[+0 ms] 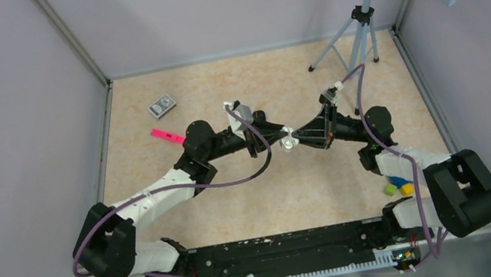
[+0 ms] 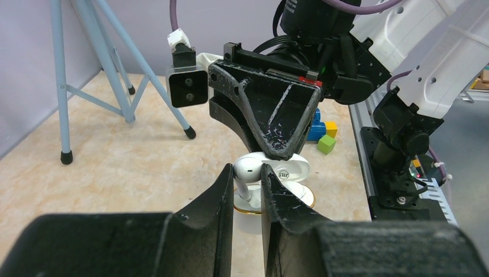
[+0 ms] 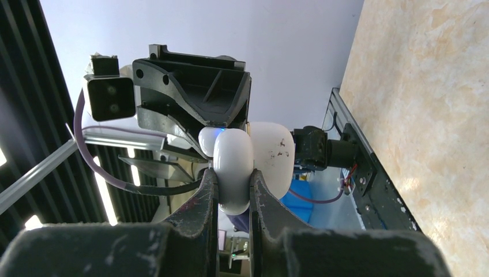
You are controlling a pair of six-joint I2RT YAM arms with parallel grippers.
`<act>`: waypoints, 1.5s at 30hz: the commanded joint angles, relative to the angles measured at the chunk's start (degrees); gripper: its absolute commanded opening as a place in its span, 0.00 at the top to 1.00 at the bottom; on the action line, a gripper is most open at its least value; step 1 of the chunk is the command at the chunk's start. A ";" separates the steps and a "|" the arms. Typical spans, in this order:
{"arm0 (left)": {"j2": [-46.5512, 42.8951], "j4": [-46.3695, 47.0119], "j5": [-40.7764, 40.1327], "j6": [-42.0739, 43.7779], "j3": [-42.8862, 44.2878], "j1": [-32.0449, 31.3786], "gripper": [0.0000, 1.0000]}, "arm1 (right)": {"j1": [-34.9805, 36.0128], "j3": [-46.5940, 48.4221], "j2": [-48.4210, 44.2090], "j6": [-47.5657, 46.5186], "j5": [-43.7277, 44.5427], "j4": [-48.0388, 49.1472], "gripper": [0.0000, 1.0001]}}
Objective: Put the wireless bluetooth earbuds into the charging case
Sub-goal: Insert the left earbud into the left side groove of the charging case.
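My left gripper (image 1: 278,135) is shut on a white stemmed earbud (image 2: 249,168), pinched by its head between the fingertips. The stem points down to the gold-rimmed open half (image 2: 300,199) of the white charging case (image 2: 291,168). I cannot tell if the stem is inside a socket. My right gripper (image 1: 298,138) is shut on the case (image 3: 233,158), whose lid (image 3: 272,153) stands open. It holds the case above the table, tip to tip with the left gripper (image 3: 222,124). The case shows as a small white spot (image 1: 289,142) in the top view. The other earbud shows in the open case.
A blue-grey tripod (image 1: 357,37) stands at the back right. A pink strip (image 1: 167,135) and a small grey box (image 1: 162,106) lie at the back left. Coloured toy blocks (image 1: 399,186) sit by the right arm's base and also show in the left wrist view (image 2: 326,143).
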 commanded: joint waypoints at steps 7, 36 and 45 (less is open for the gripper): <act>-1.60 -1.83 2.09 2.28 -0.18 -0.16 1.00 | 0.71 0.05 -1.45 0.26 0.64 4.54 1.00; -4.10 -12.27 7.33 9.97 1.78 -0.16 1.00 | 0.77 -1.21 3.31 10.50 3.84 20.39 1.00; -4.20 -14.76 7.66 10.30 2.63 -0.16 0.89 | 0.88 -0.71 3.71 10.64 3.75 20.62 1.00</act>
